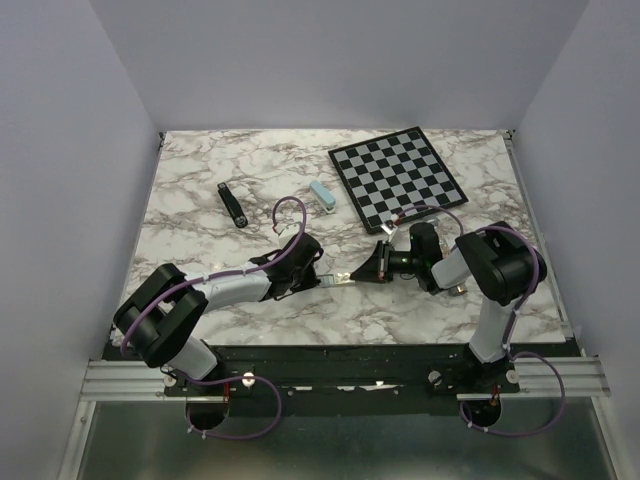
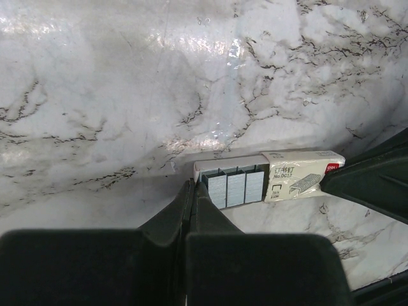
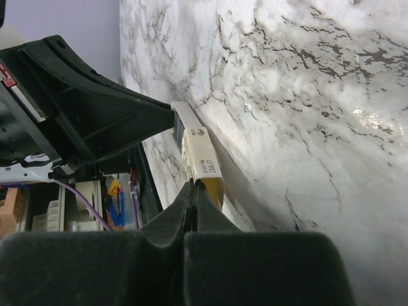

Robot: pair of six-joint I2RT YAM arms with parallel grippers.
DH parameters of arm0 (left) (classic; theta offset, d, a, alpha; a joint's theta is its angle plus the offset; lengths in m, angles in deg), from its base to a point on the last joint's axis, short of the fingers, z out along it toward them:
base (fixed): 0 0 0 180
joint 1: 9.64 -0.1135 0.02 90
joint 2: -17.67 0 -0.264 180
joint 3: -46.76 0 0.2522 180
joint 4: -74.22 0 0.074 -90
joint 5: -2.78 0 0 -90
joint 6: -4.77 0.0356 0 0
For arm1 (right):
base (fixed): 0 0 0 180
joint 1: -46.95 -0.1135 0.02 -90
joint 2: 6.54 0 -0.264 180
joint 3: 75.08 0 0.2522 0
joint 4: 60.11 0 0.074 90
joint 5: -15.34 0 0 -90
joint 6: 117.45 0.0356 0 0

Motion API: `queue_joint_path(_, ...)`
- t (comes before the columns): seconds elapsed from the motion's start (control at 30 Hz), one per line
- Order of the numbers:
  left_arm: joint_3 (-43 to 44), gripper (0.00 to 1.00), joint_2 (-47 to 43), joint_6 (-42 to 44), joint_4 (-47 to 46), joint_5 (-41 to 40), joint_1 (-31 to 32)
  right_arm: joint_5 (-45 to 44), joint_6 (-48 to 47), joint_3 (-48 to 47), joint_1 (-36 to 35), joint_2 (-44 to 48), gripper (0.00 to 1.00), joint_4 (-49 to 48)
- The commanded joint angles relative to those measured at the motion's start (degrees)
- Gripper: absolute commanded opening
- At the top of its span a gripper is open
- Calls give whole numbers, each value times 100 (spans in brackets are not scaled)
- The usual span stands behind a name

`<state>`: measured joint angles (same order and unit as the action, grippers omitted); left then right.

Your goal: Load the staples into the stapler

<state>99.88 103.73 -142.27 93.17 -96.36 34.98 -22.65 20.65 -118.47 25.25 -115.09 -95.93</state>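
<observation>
The staples (image 2: 236, 189) lie as silver-grey strips in the white tray slid partly out of a small cream box (image 2: 299, 176). My left gripper (image 2: 193, 185) is shut with its tips on the tray's end wall. My right gripper (image 3: 195, 185) is shut on the near end of the box's sleeve (image 3: 203, 156). In the top view the two grippers meet over the middle of the table, left gripper (image 1: 322, 279) and right gripper (image 1: 362, 275), with the box (image 1: 343, 279) between them. A black object (image 1: 232, 206) lies apart at the back left, untouched.
A checkered board (image 1: 395, 177) lies at the back right. A small light-blue stapler (image 1: 322, 196) sits just left of it. The marble table (image 1: 200, 190) is walled in at the back and on both sides.
</observation>
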Motion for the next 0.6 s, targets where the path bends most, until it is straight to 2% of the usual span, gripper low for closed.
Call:
queue_joint_path(0.0,-15,0,-45,-9,87,36,-24,-164,-318,1,68,220,1,360)
queue_joint_path(0.57,371,0,147,61,254,-43,3,-665,-477,422,578,808,1,871)
